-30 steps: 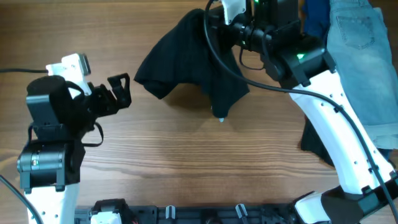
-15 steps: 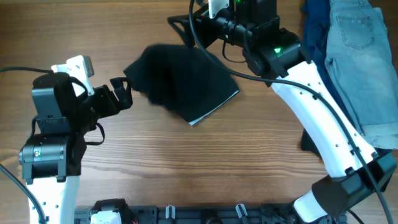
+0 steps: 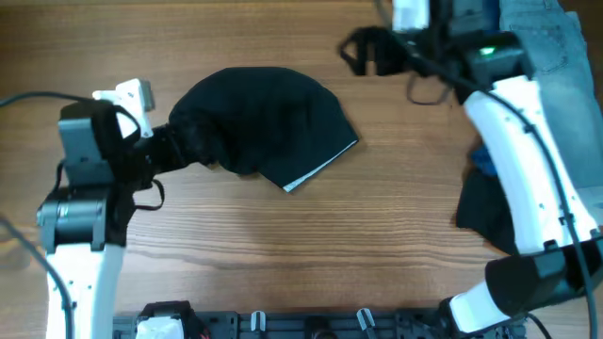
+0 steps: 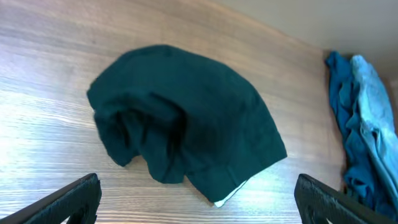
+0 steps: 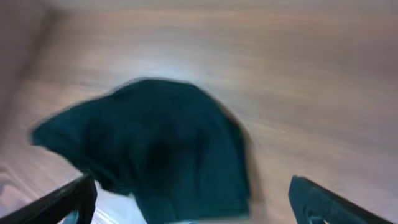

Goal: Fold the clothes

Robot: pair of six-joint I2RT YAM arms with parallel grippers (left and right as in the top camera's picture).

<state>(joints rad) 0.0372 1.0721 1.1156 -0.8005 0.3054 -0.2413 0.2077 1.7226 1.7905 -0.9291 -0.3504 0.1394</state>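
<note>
The black shorts [image 3: 268,122] lie crumpled in a heap on the table, with a pale strip of lining [image 3: 322,166] showing at the front right edge. My left gripper [image 3: 186,146] is high above the heap's left edge. It is open, and in the left wrist view the shorts [image 4: 186,124] lie well below its empty fingers [image 4: 68,199]. My right gripper [image 3: 360,52] hangs open and empty behind and to the right of the heap. The right wrist view is blurred, with the shorts [image 5: 155,146] ahead of that gripper [image 5: 196,205].
Light-blue denim shorts [image 3: 556,66] lie at the far right with a dark blue garment [image 3: 480,158] beside them; both show in the left wrist view [image 4: 367,130]. Another dark cloth [image 3: 482,212] lies under the right arm. The table is wooden [image 3: 283,245].
My right gripper opened and let go of the black shorts, which dropped in a heap onto the table, then it swung away to the right. My left gripper moved slightly right and down, still high above the heap.
</note>
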